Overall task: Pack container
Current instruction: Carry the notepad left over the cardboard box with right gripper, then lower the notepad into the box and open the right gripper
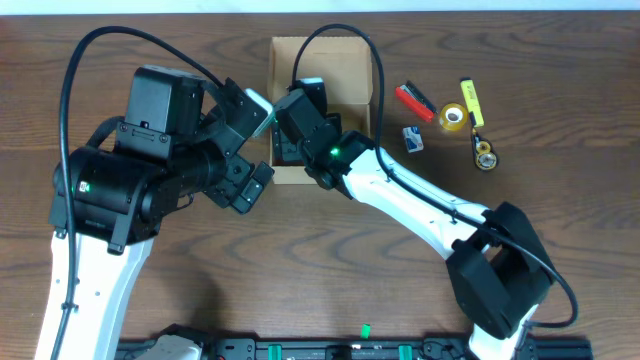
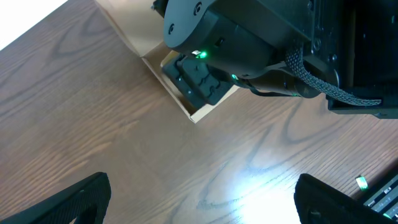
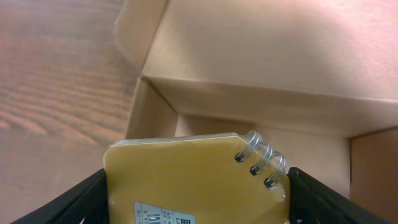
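The tan cardboard container lies open at the top middle of the table. My right gripper hangs over its left part. In the right wrist view the right gripper is shut on a small yellow-tan spiral notebook, held just above the container's inner corner. My left gripper is open and empty over bare table by the container's near left corner. The left wrist view shows its fingers wide apart, with the container's edge and the right gripper beyond.
Right of the container lie a red item, a small blue and white item, a yellow tape roll, a yellow highlighter and a small round item. The table is dark wood.
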